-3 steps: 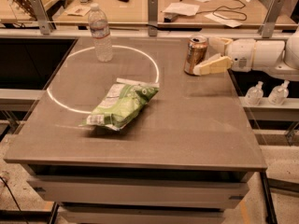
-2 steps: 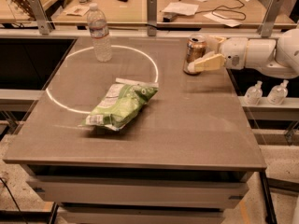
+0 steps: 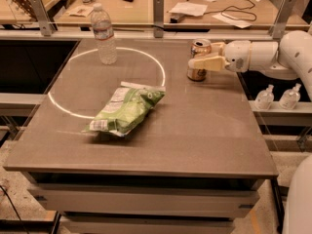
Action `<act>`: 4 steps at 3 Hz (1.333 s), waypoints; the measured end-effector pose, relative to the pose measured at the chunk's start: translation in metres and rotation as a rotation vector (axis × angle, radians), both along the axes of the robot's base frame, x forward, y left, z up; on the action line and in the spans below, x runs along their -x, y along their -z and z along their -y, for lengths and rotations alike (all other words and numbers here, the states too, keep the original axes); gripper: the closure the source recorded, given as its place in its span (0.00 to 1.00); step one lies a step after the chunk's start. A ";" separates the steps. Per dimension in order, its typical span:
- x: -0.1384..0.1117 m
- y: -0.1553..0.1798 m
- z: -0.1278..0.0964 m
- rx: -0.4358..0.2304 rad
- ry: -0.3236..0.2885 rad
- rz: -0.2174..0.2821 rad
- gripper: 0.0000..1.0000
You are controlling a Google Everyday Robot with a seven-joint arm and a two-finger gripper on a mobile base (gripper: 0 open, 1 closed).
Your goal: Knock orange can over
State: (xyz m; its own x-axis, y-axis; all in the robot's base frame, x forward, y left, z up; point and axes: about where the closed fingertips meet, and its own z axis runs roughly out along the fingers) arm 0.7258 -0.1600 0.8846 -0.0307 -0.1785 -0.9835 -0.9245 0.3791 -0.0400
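A grey-brown table (image 3: pixel 209 130) seen from above and in front, with three things on it. Near the far right edge stands the orange can (image 3: pixel 200 50), a small copper-coloured drink can with a silver top. It looks upright or close to it. A white robot arm (image 3: pixel 265 55) reaches in from the right, level with the can. Its beige end effector (image 3: pixel 197 63) lies across the front of the can at about mid-height and appears to touch it. The end effector is a little over half open. A thin white ring (image 3: pixel 163 74) is marked on the left and middle of the table; the can stands just outside it, to its right. A clear plastic water bottle (image 3: pixel 103 33) stands upright on the far side of the ring, well apart from the can. A green chip bag (image 3: pixel 127 108) lies flat near the middle of the table, over the near right part of the ring. Beyond the table is a wooden desk (image 3: pixel 146 11) with papers and a dark cable. Two small clear bottles (image 3: pixel 278 97) sit on a ledge off the right edge.
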 end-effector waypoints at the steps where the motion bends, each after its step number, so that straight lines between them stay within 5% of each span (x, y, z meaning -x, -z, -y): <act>1: 0.002 0.006 -0.006 -0.004 -0.050 -0.003 0.62; 2: 0.004 -0.006 -0.005 0.002 -0.100 0.044 0.87; 3: 0.023 -0.032 0.000 0.027 -0.154 0.180 1.00; 4: 0.044 -0.051 0.000 0.090 -0.209 0.356 1.00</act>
State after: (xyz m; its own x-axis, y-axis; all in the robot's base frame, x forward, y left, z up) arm 0.6816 -0.1601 0.9355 0.3542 -0.2307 -0.9063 -0.9036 0.1654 -0.3952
